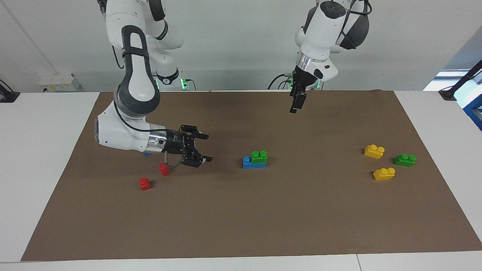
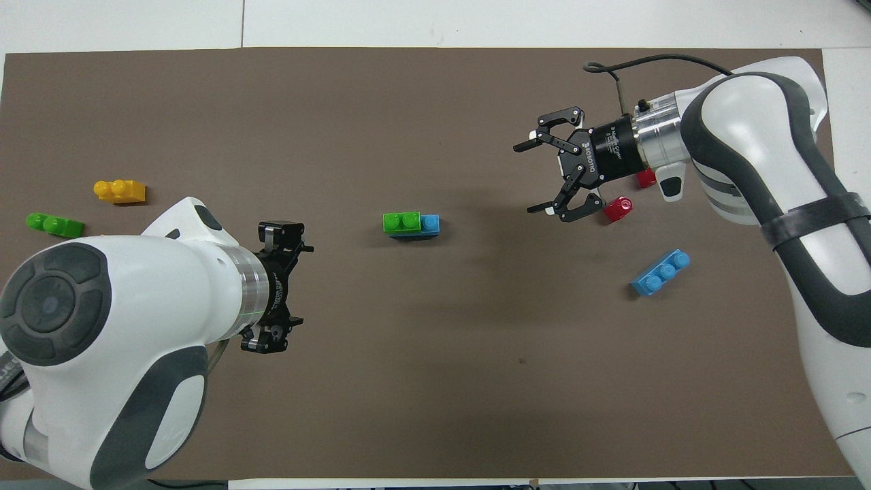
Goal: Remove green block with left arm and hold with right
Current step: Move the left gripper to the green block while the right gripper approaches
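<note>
The green block [image 1: 259, 156] [image 2: 401, 222] sits on one end of a blue brick [image 1: 246, 162] [image 2: 429, 223] in the middle of the brown mat. My right gripper [image 1: 208, 148] [image 2: 524, 178] is open and hangs well above the mat. It slants downward and points at the stack from the right arm's end, a good gap short of it. My left gripper [image 1: 295, 107] [image 2: 299, 286] is open and held high, pointing down over bare mat. It holds nothing and touches nothing.
Two small red blocks [image 1: 164, 169] [image 1: 144, 183] lie under and beside the right wrist. A loose blue three-stud brick [image 2: 659, 272] lies near them. Two yellow bricks [image 1: 374, 151] [image 1: 384, 173] and a darker green one [image 1: 405, 160] lie toward the left arm's end.
</note>
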Action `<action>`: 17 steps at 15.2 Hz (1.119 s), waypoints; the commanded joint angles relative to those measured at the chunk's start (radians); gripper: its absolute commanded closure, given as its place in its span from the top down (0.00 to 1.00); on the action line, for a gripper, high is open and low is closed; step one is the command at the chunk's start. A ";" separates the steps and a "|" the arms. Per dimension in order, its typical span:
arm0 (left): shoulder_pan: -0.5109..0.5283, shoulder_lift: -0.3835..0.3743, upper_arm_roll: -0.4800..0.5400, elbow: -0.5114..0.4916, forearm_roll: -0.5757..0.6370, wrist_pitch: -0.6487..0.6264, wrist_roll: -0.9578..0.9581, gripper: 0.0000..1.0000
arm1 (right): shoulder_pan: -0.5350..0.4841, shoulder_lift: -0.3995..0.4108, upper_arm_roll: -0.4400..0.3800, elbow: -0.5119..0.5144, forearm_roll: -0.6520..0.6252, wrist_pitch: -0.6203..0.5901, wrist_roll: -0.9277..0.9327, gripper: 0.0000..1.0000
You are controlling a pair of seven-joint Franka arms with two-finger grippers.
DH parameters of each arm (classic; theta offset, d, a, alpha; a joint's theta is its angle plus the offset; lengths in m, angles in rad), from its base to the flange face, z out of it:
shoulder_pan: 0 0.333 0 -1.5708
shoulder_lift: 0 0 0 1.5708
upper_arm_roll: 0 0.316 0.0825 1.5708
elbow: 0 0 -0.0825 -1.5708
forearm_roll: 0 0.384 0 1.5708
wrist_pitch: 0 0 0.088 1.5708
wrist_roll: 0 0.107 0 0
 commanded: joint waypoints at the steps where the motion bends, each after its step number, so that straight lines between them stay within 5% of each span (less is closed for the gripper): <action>1: -0.029 0.012 0.008 -0.021 0.015 0.049 -0.115 1.00 | 0.009 0.016 0.003 -0.001 0.034 0.053 -0.018 1.00; 17: -0.084 0.288 -0.007 0.127 0.112 0.153 -0.470 1.00 | 0.168 0.139 0.003 0.011 0.039 0.306 0.019 1.00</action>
